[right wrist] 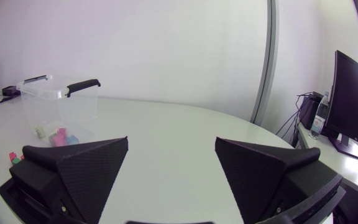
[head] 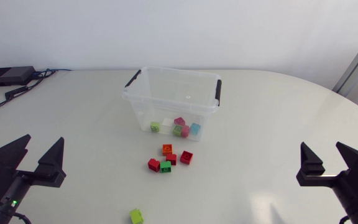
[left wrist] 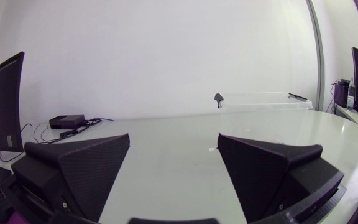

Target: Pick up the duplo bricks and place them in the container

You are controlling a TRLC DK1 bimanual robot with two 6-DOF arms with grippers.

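A clear plastic container (head: 170,93) with black handles stands at the table's middle back, holding several small bricks (head: 178,127) in green, white, pink and blue. In front of it lies a cluster of red, orange and green duplo bricks (head: 168,158). A lone lime brick (head: 137,216) lies near the front edge. My left gripper (head: 37,157) rests open at the front left, my right gripper (head: 328,160) open at the front right, both with nothing between the fingers. The right wrist view shows the container (right wrist: 58,99) and bricks (right wrist: 59,135) off to the side; the left wrist view shows only the container's rim (left wrist: 263,99).
A black box (head: 9,76) with cables sits at the table's far left corner. The white table (head: 278,124) stretches bare between my grippers and the bricks.
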